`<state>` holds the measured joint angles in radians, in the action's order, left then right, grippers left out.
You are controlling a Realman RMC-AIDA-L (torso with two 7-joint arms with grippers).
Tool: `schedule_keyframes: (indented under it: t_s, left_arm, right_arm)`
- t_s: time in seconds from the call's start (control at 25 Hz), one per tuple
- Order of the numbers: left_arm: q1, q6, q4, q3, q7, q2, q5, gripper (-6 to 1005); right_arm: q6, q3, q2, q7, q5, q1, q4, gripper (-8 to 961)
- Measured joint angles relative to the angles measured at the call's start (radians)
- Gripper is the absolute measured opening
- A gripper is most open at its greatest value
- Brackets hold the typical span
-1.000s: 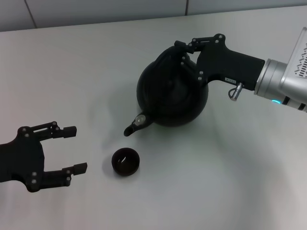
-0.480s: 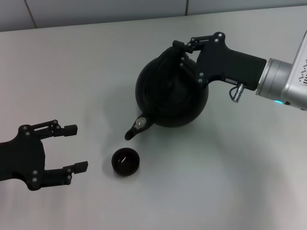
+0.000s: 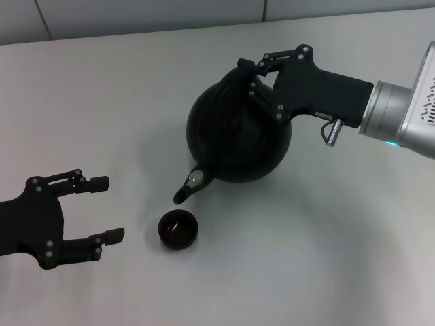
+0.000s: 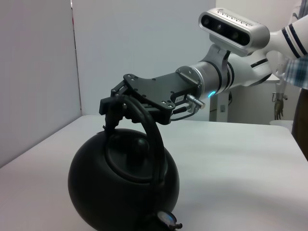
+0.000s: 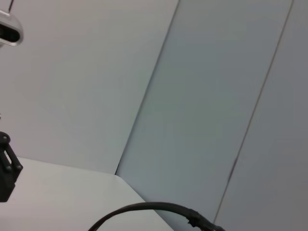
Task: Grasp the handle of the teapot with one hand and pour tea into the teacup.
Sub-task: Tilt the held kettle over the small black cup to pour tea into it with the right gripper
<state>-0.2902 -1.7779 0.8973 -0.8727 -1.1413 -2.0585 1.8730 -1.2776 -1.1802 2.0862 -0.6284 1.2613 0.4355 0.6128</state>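
The round matte-black teapot (image 3: pixel 238 136) hangs tilted in the middle of the table, its short spout (image 3: pixel 187 190) pointing down at the teacup. My right gripper (image 3: pixel 250 76) is shut on the top of the arched black handle (image 3: pixel 234 78). The left wrist view shows the same grip (image 4: pixel 115 103) on the handle (image 4: pixel 150 132) over the lidded teapot (image 4: pixel 120 185). The tiny black teacup (image 3: pixel 178 229) stands on the table just in front of the spout tip. My left gripper (image 3: pixel 109 209) is open and empty, left of the teacup.
The table (image 3: pixel 326 258) is plain light grey, with a wall (image 3: pixel 136 13) along its far edge. The right arm's silver wrist (image 3: pixel 401 122) reaches in from the right. In the right wrist view only an arc of the handle (image 5: pixel 159 208) shows against the wall.
My right gripper has carried the teapot a little to the left and tipped it further, bringing the spout closer to the teacup. The left gripper and the teacup have not moved.
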Motion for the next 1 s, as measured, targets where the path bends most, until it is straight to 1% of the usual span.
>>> schedule_keyframes:
  t_s: [0.4, 1.0]
  left_arm:
    - [-0.001, 0.003, 0.002, 0.001, 0.000, -0.002, -0.001, 782]
    - [-0.010, 0.023, 0.000, 0.002, 0.000, -0.002, -0.003, 782]
  right_arm:
    - [-0.001, -0.022, 0.000, 0.013, 0.000, -0.012, 0.047, 123]
    - [0.004, -0.028, -0.003, 0.055, 0.000, -0.011, 0.057, 111]
